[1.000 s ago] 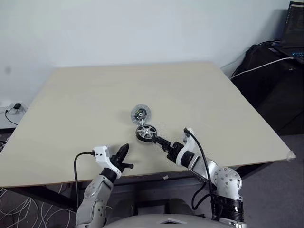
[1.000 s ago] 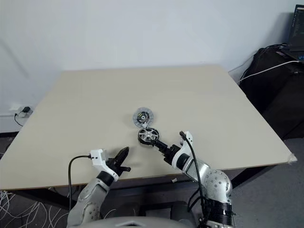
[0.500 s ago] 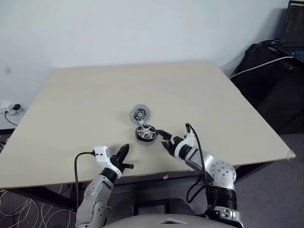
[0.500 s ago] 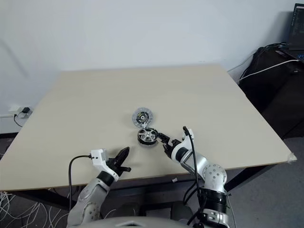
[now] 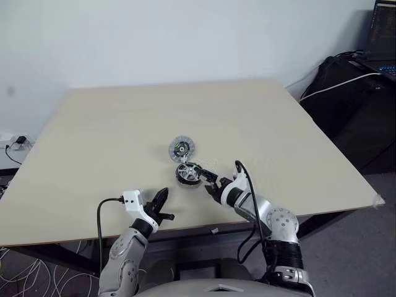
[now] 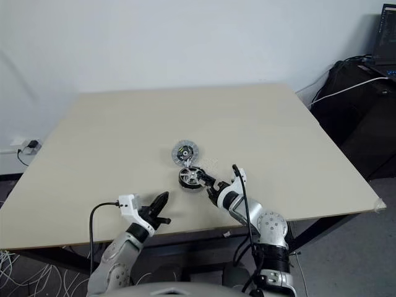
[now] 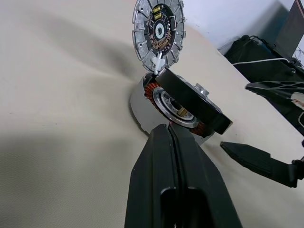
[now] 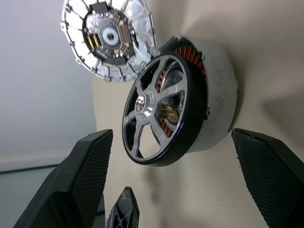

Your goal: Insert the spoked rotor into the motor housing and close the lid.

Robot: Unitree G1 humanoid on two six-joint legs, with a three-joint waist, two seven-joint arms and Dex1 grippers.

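The motor housing [image 8: 216,102], its copper windings showing, lies on the table [image 5: 93,136] near the front middle. The shiny spoked rotor [image 8: 156,109] rests tilted in it, one edge raised out of the housing. The lid [image 5: 182,148], a ridged grey disc with a dark centre, stands tilted up just beyond, touching the housing. My right gripper [image 8: 175,185] is open and close in front of the rotor, one finger on either side, not touching it. My left gripper [image 7: 168,130] is shut and empty, at the table's front edge a short way left of the housing [image 7: 142,102].
The table's front edge runs just under both arms. Black bags and cables [image 5: 352,105] and a laptop [image 5: 383,31] stand off the table's right side. A power socket [image 5: 18,141] is on the wall and wires lie on the floor at the left.
My right gripper has moved forward and left to the rotor while its wrist rolled. The left gripper, rotor, housing and lid have stayed put.
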